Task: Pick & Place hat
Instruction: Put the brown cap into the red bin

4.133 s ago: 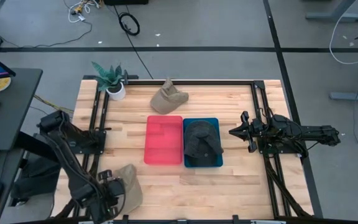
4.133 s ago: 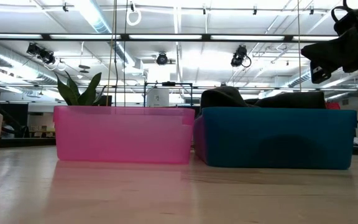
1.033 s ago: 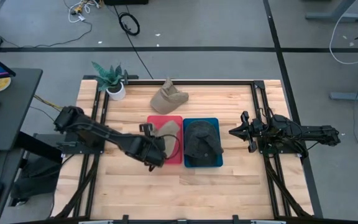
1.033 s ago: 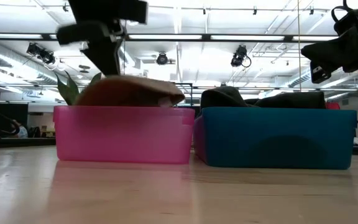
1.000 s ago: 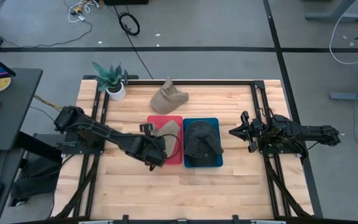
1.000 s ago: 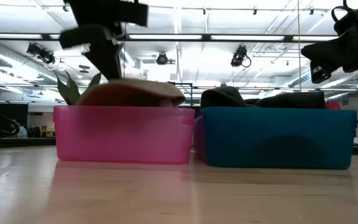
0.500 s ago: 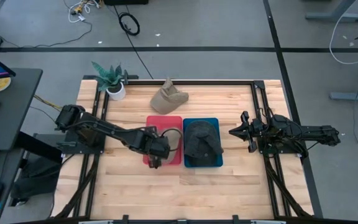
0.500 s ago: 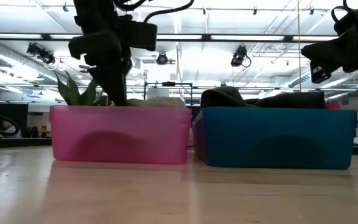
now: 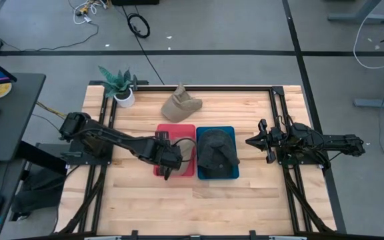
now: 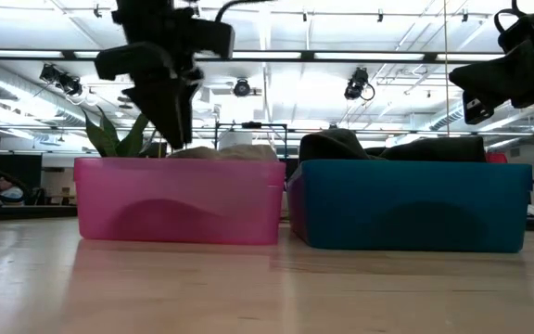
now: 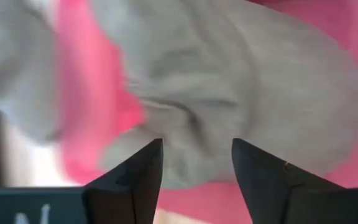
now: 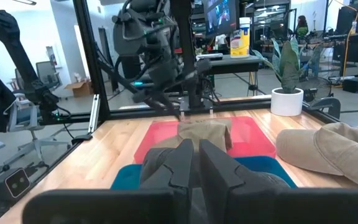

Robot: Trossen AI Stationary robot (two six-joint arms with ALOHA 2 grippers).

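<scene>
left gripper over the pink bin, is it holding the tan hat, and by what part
Nothing is held. The left gripper hangs open above the tan hat, which lies in the pink bin; its jaws stand apart, clear of the cloth.

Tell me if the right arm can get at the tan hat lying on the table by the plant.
Probably yes. The tan hat lies uncovered on bare wood behind the bins, and the right pincer waits beside the blue bin with nothing between them. The left pincer stays over the pink bin.

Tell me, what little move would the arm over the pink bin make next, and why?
Probably lift straight up and away. The left gripper has its fingers apart, and the tan hat lies in the pink bin below them, so it looks released. A second tan hat sits on the table beyond the bins. The right gripper waits beside the blue bin.
</scene>
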